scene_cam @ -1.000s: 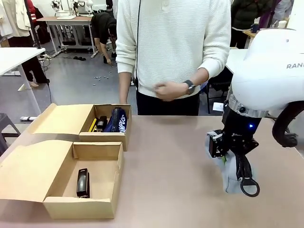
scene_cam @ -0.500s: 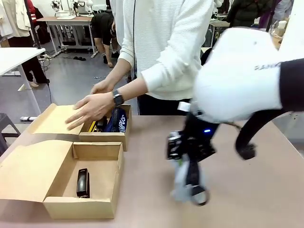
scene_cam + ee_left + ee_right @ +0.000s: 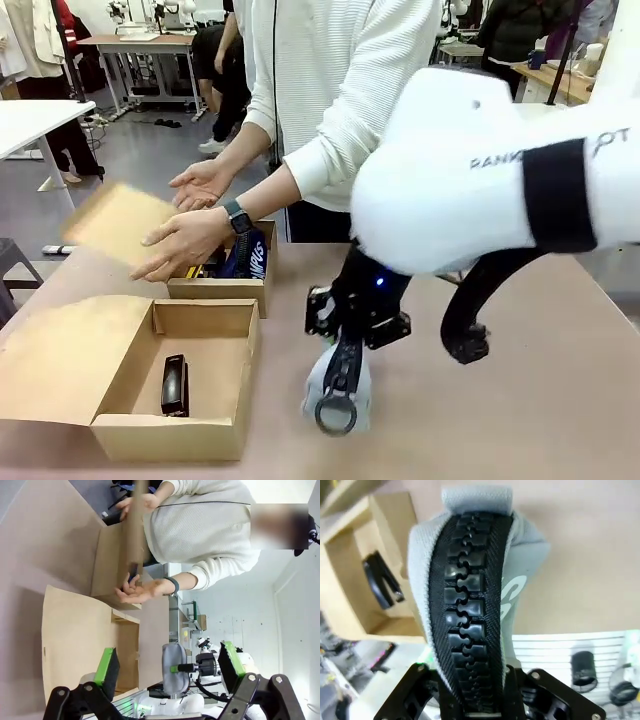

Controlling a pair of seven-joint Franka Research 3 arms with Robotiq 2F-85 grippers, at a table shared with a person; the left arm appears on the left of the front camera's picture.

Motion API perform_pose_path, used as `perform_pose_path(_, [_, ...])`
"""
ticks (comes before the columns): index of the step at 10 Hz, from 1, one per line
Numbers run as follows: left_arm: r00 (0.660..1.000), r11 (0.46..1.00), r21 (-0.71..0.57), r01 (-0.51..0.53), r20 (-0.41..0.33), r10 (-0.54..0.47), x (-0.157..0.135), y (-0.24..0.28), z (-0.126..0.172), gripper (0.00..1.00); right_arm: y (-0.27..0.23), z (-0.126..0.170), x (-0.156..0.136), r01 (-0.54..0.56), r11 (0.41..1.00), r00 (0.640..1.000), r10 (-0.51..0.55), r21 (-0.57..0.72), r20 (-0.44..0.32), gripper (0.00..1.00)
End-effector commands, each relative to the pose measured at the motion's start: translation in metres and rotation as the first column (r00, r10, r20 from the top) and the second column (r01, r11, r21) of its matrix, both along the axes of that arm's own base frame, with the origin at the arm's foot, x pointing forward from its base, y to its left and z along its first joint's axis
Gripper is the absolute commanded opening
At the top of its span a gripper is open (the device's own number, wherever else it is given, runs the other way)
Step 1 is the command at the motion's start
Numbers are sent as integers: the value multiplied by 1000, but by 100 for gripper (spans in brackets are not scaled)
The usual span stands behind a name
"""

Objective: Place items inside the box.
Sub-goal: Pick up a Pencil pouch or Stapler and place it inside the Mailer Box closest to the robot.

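Observation:
My right gripper (image 3: 346, 352) is shut on the light grey zip pouch (image 3: 322, 385), which hangs just above the table, a little right of the near open box (image 3: 170, 436). In the right wrist view the pouch (image 3: 470, 595) with its black zip stands between my fingers. A small black stapler (image 3: 175, 385) lies in the near box; it is the stapler (image 3: 382, 582) left of the pouch in the right wrist view. A navy blue pouch (image 3: 247, 256) stands in the far box (image 3: 220, 290). My left gripper (image 3: 167, 656) is open with nothing between its fingers.
A person in a white sweater stands at the far side. Both hands (image 3: 188, 240) are at the far box, holding its lid flap (image 3: 115, 218) raised. The near box's lid (image 3: 60, 355) lies flat to the left. Bare table spreads to the right.
My right arm has swung left across the table with the grey pouch, from the right side to beside the near box. The person's hands reached the far box and lifted its lid.

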State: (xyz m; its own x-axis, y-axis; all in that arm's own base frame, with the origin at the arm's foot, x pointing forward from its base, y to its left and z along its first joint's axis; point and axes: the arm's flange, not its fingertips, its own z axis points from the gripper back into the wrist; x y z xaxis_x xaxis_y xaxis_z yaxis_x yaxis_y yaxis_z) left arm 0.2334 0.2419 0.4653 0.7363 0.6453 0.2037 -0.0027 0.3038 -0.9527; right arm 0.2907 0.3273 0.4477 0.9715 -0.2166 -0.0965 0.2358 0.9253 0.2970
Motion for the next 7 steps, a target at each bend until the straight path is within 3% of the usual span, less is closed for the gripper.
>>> perform_pose_path(1, [1000,1000,-10,0,30,0,0,-1,0,100,-81,23,-25,56,986,998,-59,157,13,7])
perform_pose_path(4, [1000,1000,-10,0,30,0,0,-1,0,100,-166,14,-47,11,951,1000,-2,309,-29,7])
perform_pose_path(7, [1000,1000,-10,0,30,0,0,-1,0,100,-177,2,-52,-47,947,998,57,319,-22,7])
